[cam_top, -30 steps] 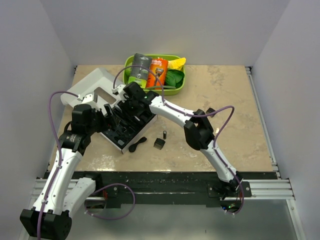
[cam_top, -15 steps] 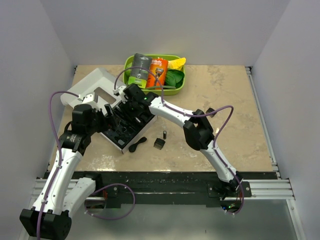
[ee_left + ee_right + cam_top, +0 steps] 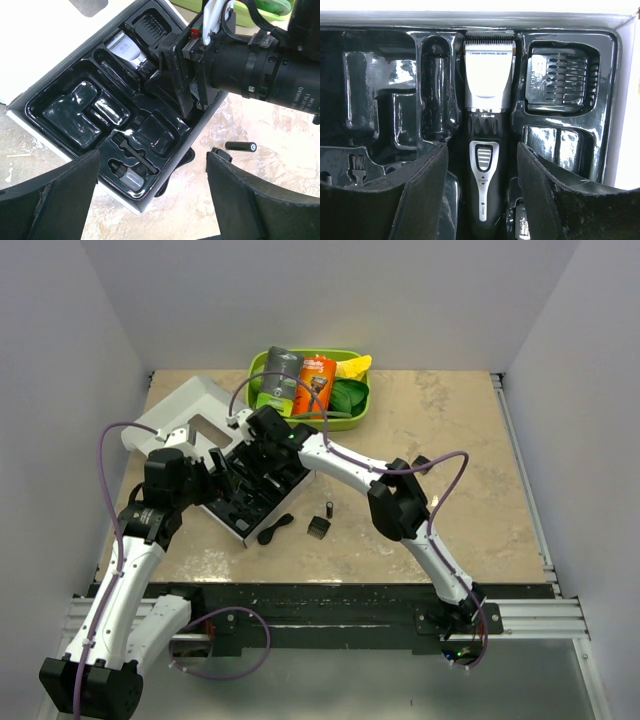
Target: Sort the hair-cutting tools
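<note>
The black hair clipper [image 3: 487, 130] with a silver blade head lies in the middle slot of the black moulded tray [image 3: 235, 505]. My right gripper [image 3: 482, 195] is open and low over the tray, one finger on each side of the clipper's body without closing on it. A guide comb [image 3: 562, 82] sits in a tray slot beside the blade. Another small black guide comb [image 3: 318, 528] and a black curved piece [image 3: 275, 530] lie on the table by the tray's near edge. My left gripper [image 3: 150, 200] is open and empty above the tray's near corner.
A small black battery [image 3: 328, 509] lies by the loose comb. A green bin [image 3: 355, 418] at the back holds the orange package [image 3: 318, 380] and the grey-and-green package [image 3: 278, 378]. The white box lid [image 3: 185, 410] lies at the back left. A brush [image 3: 135, 152] sits in the tray.
My right gripper has opened wider over the tray. The left arm and the loose pieces have not moved.
</note>
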